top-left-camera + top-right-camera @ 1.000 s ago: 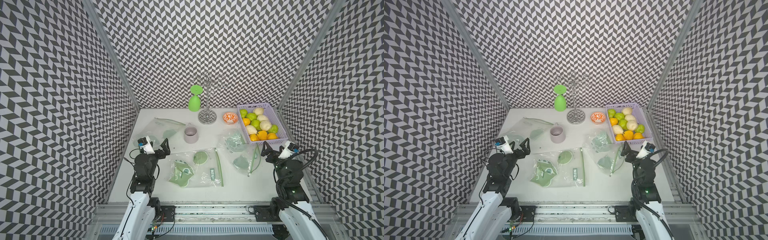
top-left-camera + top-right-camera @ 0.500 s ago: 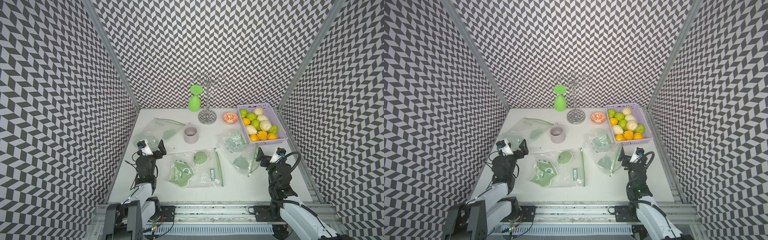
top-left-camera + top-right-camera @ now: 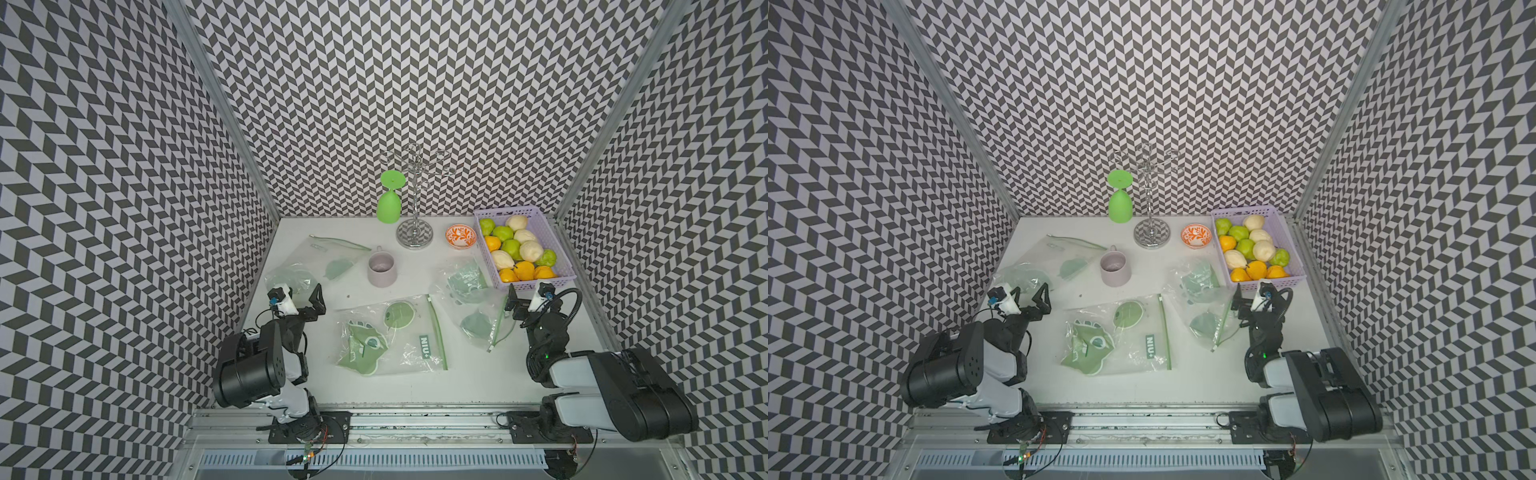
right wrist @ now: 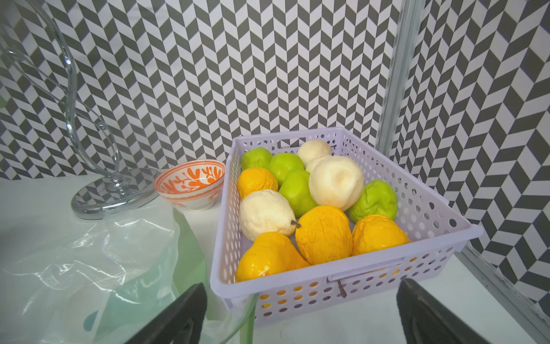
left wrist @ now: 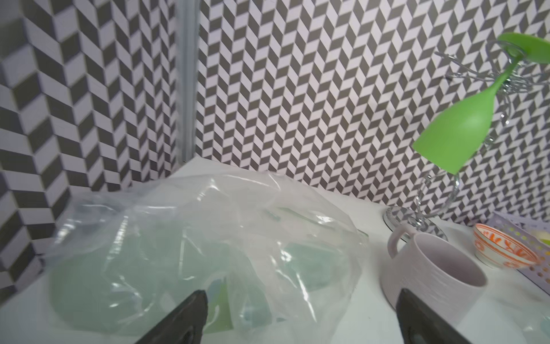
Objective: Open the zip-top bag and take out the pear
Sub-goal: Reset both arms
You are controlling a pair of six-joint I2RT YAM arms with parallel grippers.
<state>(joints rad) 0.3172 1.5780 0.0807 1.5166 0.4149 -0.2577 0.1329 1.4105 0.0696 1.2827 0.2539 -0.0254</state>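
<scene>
Both sets of jaws stood released and empty: the left jaws low over the near-left part of the counter (image 3: pixel 415 386), the right jaws near its right edge. Each wrist view cut them down to two dark fingertips (image 5: pixel 190 315), set well apart.

Three zip-top bags lay on the counter. The middle bag (image 3: pixel 399 336) was nearest the front, between the arms, flat, with a green zip strip and a "NIU+" label. The right bag (image 3: pixel 473 299) lay just beside the right jaws. The left bag (image 3: pixel 316 262) lay crumpled just ahead of the left jaws. Green shapes showed through the film of all three, but whether any was the pear or only print could not be told. The left wrist view showed a pale green rounded mass inside the left bag (image 5: pixel 193 238), blurred by creases and glare.

Beyond the middle bag stood one mug (image 3: pixel 381 269), upright. Farther back sat one orange-patterned bowl (image 3: pixel 460 236), just beside one lilac basket (image 3: pixel 555 241). The right wrist view showed the fruit in the basket clearly — four green, four orange, four cream, though one cream piece was half hidden.

At the back stood one wire stand (image 3: pixel 414 235) with one green glass (image 3: pixel 389 208) hanging upside down. The right wrist view showed only its base and one loop.
</scene>
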